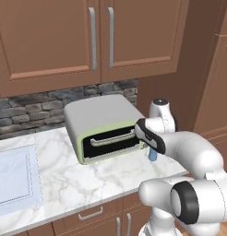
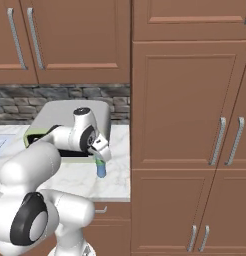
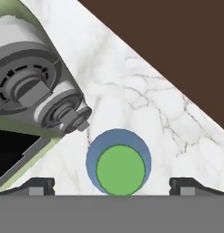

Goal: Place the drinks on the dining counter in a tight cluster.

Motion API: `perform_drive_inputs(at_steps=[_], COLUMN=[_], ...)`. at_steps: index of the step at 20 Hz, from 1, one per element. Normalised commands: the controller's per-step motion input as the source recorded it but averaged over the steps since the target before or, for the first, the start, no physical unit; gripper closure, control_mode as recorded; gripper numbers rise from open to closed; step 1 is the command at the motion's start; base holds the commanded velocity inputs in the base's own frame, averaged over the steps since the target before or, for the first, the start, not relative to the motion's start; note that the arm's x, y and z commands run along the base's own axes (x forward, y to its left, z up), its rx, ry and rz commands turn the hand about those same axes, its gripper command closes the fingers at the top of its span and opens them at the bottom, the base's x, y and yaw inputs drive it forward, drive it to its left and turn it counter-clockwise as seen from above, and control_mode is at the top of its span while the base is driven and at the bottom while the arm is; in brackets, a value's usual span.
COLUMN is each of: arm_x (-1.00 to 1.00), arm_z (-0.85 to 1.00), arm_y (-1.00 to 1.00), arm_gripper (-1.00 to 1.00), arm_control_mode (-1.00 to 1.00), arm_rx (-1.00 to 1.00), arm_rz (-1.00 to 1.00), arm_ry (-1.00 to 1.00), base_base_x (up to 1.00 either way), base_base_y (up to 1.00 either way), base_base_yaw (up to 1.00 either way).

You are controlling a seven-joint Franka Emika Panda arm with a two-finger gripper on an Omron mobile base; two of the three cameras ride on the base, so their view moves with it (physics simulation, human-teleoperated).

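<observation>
- One small pale-blue bottle [image 3: 118, 161] stands upright on the marble counter [image 1: 64, 179], just beside the front right corner of the toaster oven [image 1: 104, 126].
- Seen from above in the hand view, the bottle is a blue round body with a green round cap in its middle.
- From the base views mostly its lower blue part shows, below the robot's hand, near the counter's front edge.
- Directly above the bottle hangs the end effector [image 3: 112, 185], its two dark tips spread wide to either side of the bottle and clear of it; nothing is gripped.
- Toaster oven: grey top, pale green trim, dark open front with a bar handle; it sits against the stone backsplash [image 1: 32, 108].
- Left of the toaster oven, a sink [image 1: 14, 177] is set in the counter.
- Brown wall cabinets [image 1: 87, 37] hang above the toaster oven, and tall brown cupboards [image 2: 195, 125] stand to its right.
</observation>
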Motion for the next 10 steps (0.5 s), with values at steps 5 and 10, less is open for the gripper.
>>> perform_drive_inputs(at_steps=[5, 10], arm_x=[-0.02, 0.0], arm_z=[0.22, 0.09], arm_y=[0.0, -0.03], arm_gripper=[-1.0, -1.0], arm_control_mode=[-1.0, -1.0], arm_rx=[0.0, 0.0], arm_rz=[-0.04, -0.03], arm_ry=[0.0, 0.0], base_base_x=[0.0, 0.0], base_base_y=[0.0, 0.0], base_base_yaw=[0.0, 0.0])
